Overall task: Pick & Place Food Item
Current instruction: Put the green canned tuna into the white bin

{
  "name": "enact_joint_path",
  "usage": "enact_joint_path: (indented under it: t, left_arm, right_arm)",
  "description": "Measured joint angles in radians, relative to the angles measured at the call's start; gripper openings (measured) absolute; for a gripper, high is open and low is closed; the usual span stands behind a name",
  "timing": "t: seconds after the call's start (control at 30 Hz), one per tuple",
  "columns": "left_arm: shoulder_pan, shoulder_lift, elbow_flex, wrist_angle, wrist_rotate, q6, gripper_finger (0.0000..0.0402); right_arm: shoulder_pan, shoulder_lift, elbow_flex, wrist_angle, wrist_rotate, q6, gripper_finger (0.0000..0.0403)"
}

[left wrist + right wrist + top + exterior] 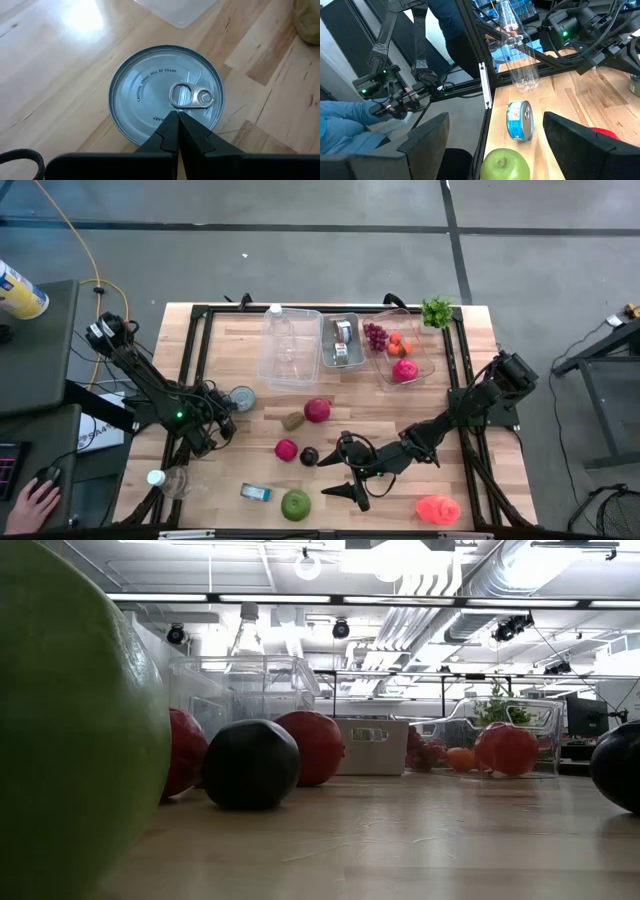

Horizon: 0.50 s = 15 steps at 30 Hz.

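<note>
My right gripper (pixel 340 477) reaches high toward the near edge, fingers spread wide and empty, the green apple (pixel 296 503) just left. My left gripper (pixel 177 131), pinched closed, hovers over a can (pixel 166 97) reading "CAUTION".

Green apple (pixel 296 503), silver can (pixel 241 398)

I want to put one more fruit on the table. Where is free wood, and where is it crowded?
Free: the strip between the silver can and the red apple, below the clear bin. Also the corner left of the blue tin. Crowded: around the right hand, near the dark plum and green apple.
</note>
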Motion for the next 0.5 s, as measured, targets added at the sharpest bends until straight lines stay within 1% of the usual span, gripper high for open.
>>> enact_joint_path:
  t: [0.23, 0.4, 0.5]
  left_arm:
    - [-0.024, 0.0, 0.0, 0.006, -0.017, 0.001, 0.0]
    - [-0.043, 0.0, 0.0, 0.026, -0.006, 0.001, 0.0]
    - [-0.049, 0.025, 0.0, 0.057, -0.011, 0.001, 0.0]
  right_arm:
    - [0.0, 0.0, 0.0, 0.0, 0.0, 0.0, 0.0311]
    - [0.0, 0.0, 0.0, 0.0, 0.0, 0.0, 0.0311]
    - [0.0, 0.0, 0.0, 0.0, 0.0, 0.0, 0.0311]
